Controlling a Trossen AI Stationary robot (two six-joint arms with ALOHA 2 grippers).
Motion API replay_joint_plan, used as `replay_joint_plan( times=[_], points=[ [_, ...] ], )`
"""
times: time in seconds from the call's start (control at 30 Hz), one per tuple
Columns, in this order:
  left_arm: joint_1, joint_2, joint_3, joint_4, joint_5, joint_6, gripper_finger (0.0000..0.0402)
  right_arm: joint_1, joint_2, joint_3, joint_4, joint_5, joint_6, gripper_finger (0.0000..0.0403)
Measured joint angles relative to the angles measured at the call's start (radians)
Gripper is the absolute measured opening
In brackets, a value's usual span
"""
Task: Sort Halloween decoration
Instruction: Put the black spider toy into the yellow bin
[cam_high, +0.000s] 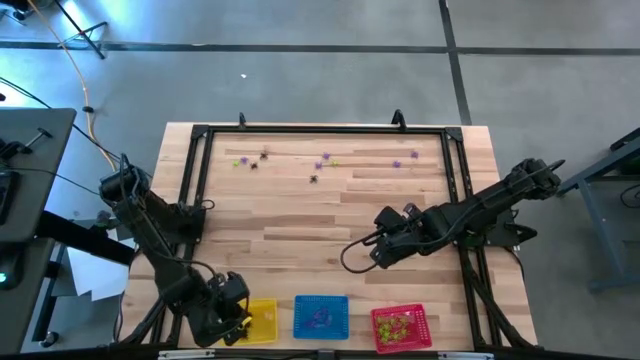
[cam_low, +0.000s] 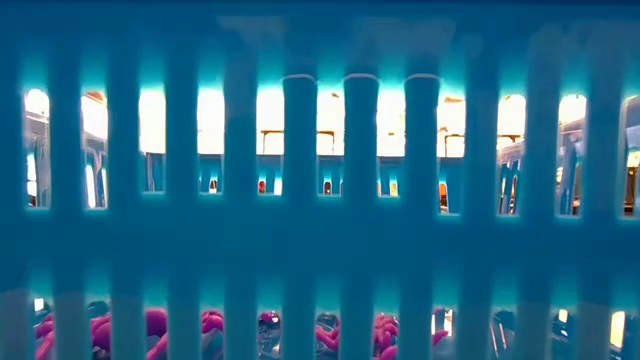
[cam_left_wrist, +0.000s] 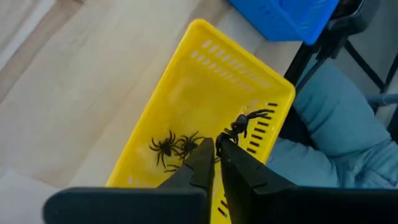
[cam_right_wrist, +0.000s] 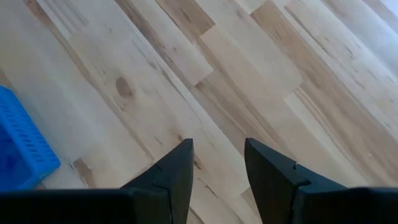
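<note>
Low view: blue basket (cam_low: 320, 200) wall blocks nearly everything. High view: spiders (cam_high: 315, 165) upper centre too small to count; red basket (cam_high: 402, 327) contents unclear.

A blue basket wall (cam_low: 320, 240) fills almost the whole picture, very close up. It has tall bars with narrow gaps between them. Bright light shines through the top row of gaps, where bits of the room behind show, too blurry to make out. Through the bottom row of gaps, small purple spiders (cam_low: 150, 325) lie inside the basket.
</note>
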Motion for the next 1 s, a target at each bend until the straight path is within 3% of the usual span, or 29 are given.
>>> replay_joint_plan(
  times=[0.27, 0.43, 0.67, 1.0],
  points=[
    [0.003, 0.000, 0.000, 0.007, 0.057, 0.070, 0.0078, 0.023, 0.000, 0.000, -0.001, 0.002, 0.013, 0.0139],
    [0.068, -0.003, 0.000, 0.001, -0.012, 0.168, 0.0091, 0.017, 0.000, 0.000, -0.001, 0.048, 0.010, 0.0139],
    [0.292, -0.004, 0.001, -0.002, -0.025, 0.587, 0.0086, -0.077, 0.000, 0.000, -0.020, -0.038, -0.001, 0.0139],
    [0.690, -0.004, 0.001, 0.001, -0.101, 1.189, 0.0086, -0.283, 0.000, 0.000, -0.079, -0.116, -0.186, 0.0139]
  ],
)
